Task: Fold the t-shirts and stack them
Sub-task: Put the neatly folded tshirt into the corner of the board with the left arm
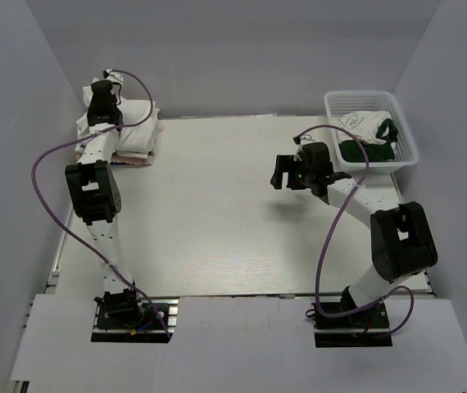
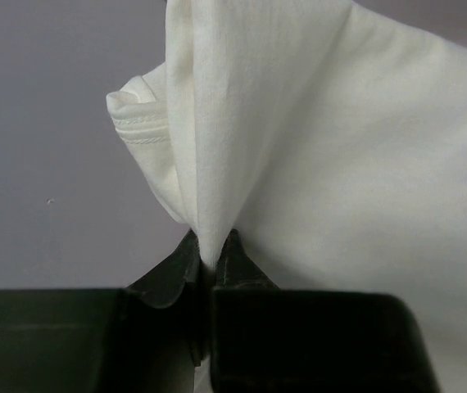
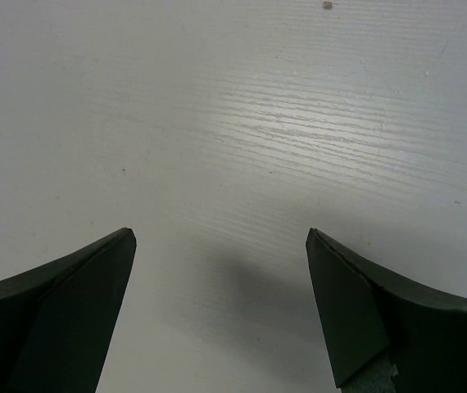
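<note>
White cotton, item one: a held t-shirt [image 2: 340, 164], pinched at a fold by the left gripper [image 2: 209, 255]. Its jaws were clamped tight on the cloth, with a stitched hem [image 2: 139, 131] bunched to one side. It was located at the far left corner of the table [image 1: 217, 213], over the folded stack [image 1: 139, 135]. The pinch probably served to steer or settle this shirt onto the pile.

Item two: the right gripper [image 3: 221, 237], jaws spread wide and holding nothing. It hovered over bare tabletop near the mesh basket [image 1: 364, 97], likely placed there to reach the next garment.

Item three: a basket shirt [image 1: 364, 124], white with dark print, crumpled and not yet folded.

Not determinable:
- The number of shirts in the stack.
- Whether the held t-shirt lay on the pile or hung above it, since the left arm covered that spot from overhead.
- Any print on the held t-shirt.
</note>
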`<state>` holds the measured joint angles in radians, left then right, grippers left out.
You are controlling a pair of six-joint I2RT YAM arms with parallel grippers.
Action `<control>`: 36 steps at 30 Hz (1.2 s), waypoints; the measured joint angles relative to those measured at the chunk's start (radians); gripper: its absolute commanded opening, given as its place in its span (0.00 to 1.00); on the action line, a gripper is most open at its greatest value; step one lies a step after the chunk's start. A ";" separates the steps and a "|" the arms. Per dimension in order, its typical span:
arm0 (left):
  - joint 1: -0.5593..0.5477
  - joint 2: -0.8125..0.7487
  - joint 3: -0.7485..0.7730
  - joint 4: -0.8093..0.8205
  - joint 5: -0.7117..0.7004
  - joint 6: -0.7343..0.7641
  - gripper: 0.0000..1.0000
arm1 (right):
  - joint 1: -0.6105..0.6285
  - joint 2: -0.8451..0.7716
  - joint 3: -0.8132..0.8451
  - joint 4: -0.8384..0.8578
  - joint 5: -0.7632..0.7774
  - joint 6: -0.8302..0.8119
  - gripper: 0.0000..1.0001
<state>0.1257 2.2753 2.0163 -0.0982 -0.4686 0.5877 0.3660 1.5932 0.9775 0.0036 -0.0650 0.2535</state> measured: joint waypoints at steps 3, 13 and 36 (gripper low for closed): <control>0.018 0.023 0.006 0.025 0.016 -0.001 0.00 | 0.000 0.011 0.011 -0.008 -0.013 0.001 0.90; 0.061 0.063 0.015 0.072 0.015 -0.038 1.00 | 0.001 0.019 0.016 -0.024 -0.032 0.012 0.90; -0.186 -1.078 -1.009 -0.055 0.627 -1.087 1.00 | 0.000 -0.587 -0.374 0.058 -0.006 0.156 0.90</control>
<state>-0.0601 1.1969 1.0077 -0.1528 0.1581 -0.4992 0.3664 1.0058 0.6037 0.0616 -0.0708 0.4099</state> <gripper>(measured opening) 0.997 0.904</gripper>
